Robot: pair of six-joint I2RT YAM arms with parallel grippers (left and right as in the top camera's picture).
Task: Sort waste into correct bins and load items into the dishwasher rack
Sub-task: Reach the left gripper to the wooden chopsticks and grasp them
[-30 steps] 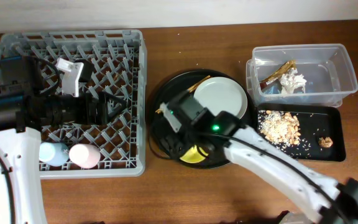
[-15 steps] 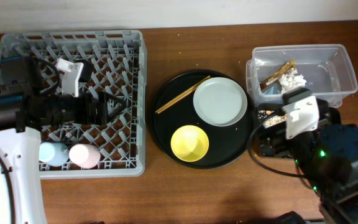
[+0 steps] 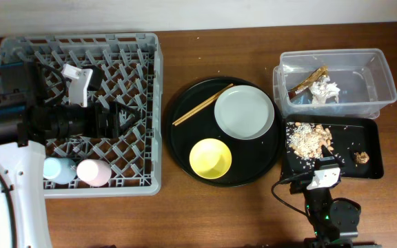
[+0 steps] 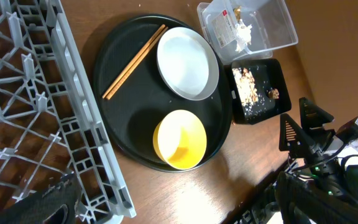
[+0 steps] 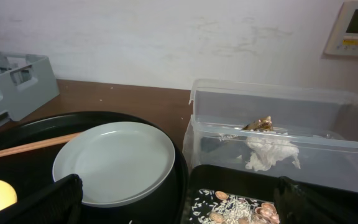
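The grey dishwasher rack [image 3: 154, 89] holds a blue cup [image 3: 59, 169] and a pink cup [image 3: 93, 172] near the middle of its front edge. My left gripper [image 3: 126, 117] hangs over the rack's right side, open and empty. The pale grey plate [image 3: 244, 114], yellow bowl [image 3: 210, 158] and wooden chopsticks [image 3: 202, 105] lie on the round black tray [image 3: 185, 148]. The clear tub [image 3: 381, 76] holds the white napkin [image 3: 324, 89] and brown wrapper [image 3: 309, 79]. The shallow black tray [image 3: 367, 131] holds food scraps [image 3: 309, 138]. My right gripper [image 5: 179, 199] is open and empty, low at that tray's front edge.
The right arm's base [image 3: 329, 213] sits at the table's front edge, right of centre. In the right wrist view a white wall rises behind the tub [image 5: 260, 99]. Bare wood table lies between the rack and the round tray.
The right arm was over the round tray, swung right over the black tray, then drew back to that tray's front edge. The left arm has not moved.
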